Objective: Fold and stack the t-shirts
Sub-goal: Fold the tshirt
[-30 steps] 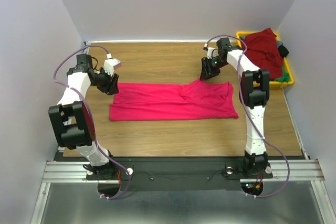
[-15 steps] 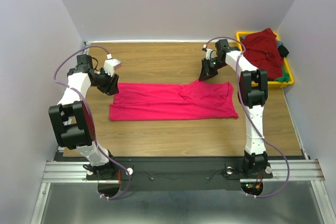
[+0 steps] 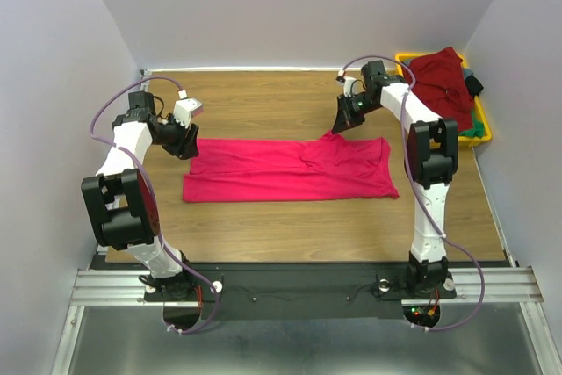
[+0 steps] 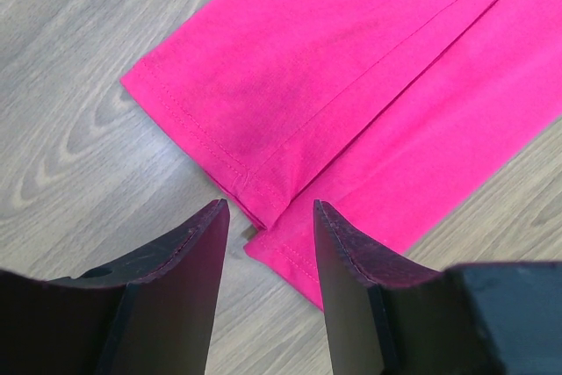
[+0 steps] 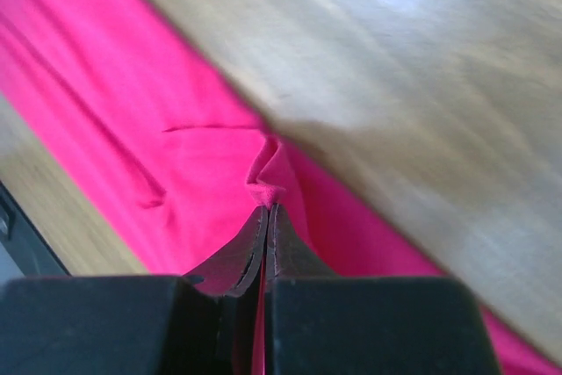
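A crimson t-shirt [image 3: 290,169] is spread across the worktop [image 3: 263,103] at frame centre. Its upper edge is clamped in the right claw [image 5: 266,208]; the left claw [image 4: 270,212] is held apart above its upper-left corner. A maroon t-shirt [image 3: 443,76] is heaped at upper right

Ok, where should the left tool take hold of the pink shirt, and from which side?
Probably at the hem corner of the pink shirt right under the open left tool, coming down from above at its left end. The shirt lies flat, so only this edge, where the folded layers meet, offers a lip to pinch. The right tool pinches the far edge.
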Available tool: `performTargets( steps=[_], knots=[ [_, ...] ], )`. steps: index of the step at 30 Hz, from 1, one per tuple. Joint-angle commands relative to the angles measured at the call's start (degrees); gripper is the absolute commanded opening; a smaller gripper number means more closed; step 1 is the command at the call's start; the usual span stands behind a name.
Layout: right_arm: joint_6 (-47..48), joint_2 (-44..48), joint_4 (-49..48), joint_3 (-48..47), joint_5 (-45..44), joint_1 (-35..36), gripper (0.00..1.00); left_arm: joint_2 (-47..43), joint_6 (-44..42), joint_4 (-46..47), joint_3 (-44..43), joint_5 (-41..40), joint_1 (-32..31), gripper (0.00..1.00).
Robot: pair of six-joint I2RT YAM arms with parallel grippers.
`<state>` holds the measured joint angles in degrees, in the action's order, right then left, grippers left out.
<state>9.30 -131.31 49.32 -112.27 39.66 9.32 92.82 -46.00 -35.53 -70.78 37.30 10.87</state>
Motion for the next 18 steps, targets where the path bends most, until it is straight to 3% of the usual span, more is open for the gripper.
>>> performTargets(
  steps=[1, 10, 18],
  knots=[
    [3.6, 7.9, -1.2, 3.7, 0.9, 2.8, 0.01, -2.1, 0.1, 0.3, 1.3, 1.1, 0.0, 0.55],
    [8.1, 16.4, -1.7, 18.8, 0.2, 6.4, 0.01, -3.2, -0.1, 0.2, 2.2, 0.6, 0.0, 0.55],
    [9.8, 16.7, -3.3, 27.7, -2.5, 8.9, 0.02, -2.8, 1.3, 1.8, 4.3, 0.5, 0.0, 0.55]
  ],
)
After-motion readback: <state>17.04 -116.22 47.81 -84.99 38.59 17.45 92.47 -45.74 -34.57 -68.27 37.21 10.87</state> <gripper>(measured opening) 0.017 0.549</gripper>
